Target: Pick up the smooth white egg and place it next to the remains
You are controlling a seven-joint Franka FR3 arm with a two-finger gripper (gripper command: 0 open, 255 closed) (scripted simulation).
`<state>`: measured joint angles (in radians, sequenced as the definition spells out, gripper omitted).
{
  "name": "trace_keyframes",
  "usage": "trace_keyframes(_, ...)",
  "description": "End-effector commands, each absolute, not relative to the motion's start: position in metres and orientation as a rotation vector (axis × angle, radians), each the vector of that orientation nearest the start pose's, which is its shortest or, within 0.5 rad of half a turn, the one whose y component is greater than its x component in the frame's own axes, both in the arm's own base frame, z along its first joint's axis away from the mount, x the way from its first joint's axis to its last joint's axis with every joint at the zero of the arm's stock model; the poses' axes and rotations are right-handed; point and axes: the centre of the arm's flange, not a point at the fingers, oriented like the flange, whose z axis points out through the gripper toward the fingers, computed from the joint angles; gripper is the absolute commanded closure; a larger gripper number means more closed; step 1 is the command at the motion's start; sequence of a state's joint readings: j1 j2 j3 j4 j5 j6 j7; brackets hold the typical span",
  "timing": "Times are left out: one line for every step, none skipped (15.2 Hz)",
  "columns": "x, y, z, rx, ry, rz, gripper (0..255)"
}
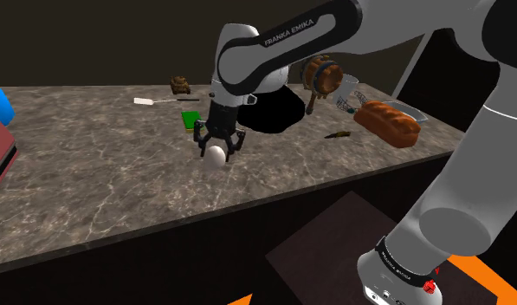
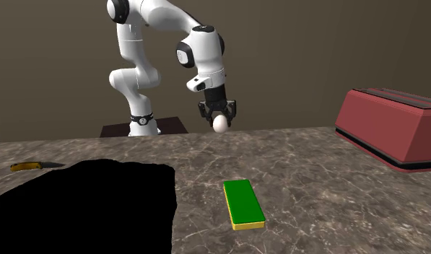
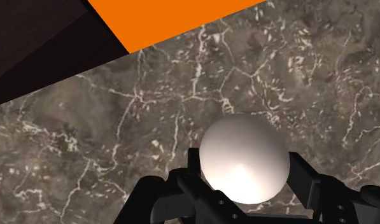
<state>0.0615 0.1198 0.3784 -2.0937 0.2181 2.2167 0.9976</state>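
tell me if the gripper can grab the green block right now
Probably not yet: the gripper is shut on the white egg. The green block lies uncovered on the counter.

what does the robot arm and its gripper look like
The arm has rounded white links with dark joints. A dark band reads FRANKA EMIKA in white. A small red button sits by the dark base ring. The gripper is all black, with two fingers.
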Motion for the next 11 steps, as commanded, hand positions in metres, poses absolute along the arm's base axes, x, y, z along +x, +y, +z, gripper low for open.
trace_keyframes(0.509,0.245,0.383,-2.789,1.004,0.205,255)
trace_keyframes(0.509,0.245,0.388,-2.789,1.004,0.205,255)
trace_keyframes(0.509,0.245,0.394,-2.789,1.004,0.205,255)
trace_keyframes(0.509,0.245,0.399,-2.789,1.004,0.205,255)
trace_keyframes(0.509,0.245,0.404,-2.789,1.004,0.205,255)
trace_keyframes(0.509,0.245,0.409,-2.789,1.004,0.205,255)
trace_keyframes(0.509,0.245,0.415,-2.789,1.004,0.205,255)
trace_keyframes(0.509,0.245,0.420,-2.789,1.004,0.205,255)
trace_keyframes(0.509,0.245,0.425,-2.789,1.004,0.205,255)
trace_keyframes(0.509,0.245,0.431,-2.789,1.004,0.205,255)
trace_keyframes(0.509,0.245,0.436,-2.789,1.004,0.205,255)
